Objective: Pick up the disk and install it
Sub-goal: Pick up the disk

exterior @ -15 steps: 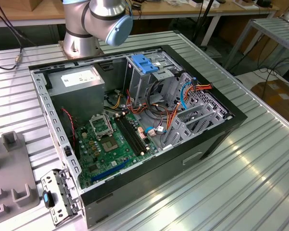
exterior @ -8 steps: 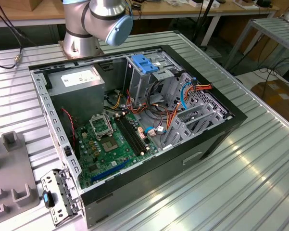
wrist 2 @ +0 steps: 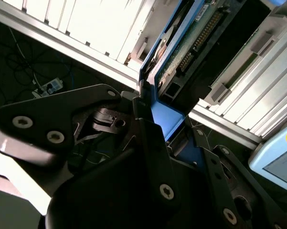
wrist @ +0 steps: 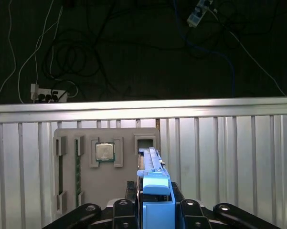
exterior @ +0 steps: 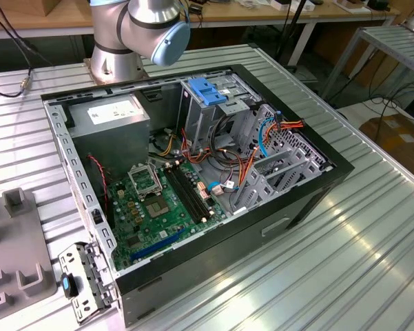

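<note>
In both wrist views my gripper [wrist: 155,204] is shut on the disk [wrist: 152,164], which stands on edge between the black fingers [wrist: 188,207]. The first wrist view shows its bright blue rail edge-on, with the far end over an open slot [wrist: 145,142] of a grey holder tray [wrist: 126,181]. I cannot tell whether it still touches the slot. The second wrist view shows the disk [wrist 2: 196,36] with its green circuit side and connector pins, and the blue end tab [wrist 2: 166,119] sits in my gripper [wrist 2: 164,128]. The open computer case [exterior: 317,200] lies on the ribbed table [exterior: 358,262].
The grey tray also holds a processor chip [wrist: 105,151] and a memory stick [wrist: 78,167]. A light-blue latch plate [exterior: 208,91] tops the drive cage inside the case, among orange and blue cables. Past the table edge [wrist: 143,106], cables and a power strip [wrist: 48,94] lie on the floor.
</note>
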Motion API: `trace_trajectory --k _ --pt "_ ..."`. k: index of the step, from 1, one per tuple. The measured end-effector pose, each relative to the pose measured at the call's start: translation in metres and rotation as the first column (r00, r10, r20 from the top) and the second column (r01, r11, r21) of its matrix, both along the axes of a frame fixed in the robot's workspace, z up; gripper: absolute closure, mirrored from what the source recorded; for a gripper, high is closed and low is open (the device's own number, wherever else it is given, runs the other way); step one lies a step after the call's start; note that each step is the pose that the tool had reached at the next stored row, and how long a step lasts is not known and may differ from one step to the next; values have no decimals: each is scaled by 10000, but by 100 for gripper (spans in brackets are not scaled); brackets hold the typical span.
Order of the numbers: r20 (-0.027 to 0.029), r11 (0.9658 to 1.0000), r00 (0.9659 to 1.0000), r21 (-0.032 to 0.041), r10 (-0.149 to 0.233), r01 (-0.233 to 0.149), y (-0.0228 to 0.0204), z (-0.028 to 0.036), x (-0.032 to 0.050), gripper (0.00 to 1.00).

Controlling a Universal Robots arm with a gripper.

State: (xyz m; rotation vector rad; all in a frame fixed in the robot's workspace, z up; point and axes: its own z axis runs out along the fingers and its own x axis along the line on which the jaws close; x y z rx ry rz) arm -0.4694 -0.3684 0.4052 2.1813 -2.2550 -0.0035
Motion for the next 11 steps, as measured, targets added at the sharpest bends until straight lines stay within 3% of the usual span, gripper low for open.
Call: trace_trajectory --k 5,11 --pt "-1 10000 10000 -1 0 0 0 4 0 63" --pt "-1 10000 10000 -1 0 0 0 82 0 63"
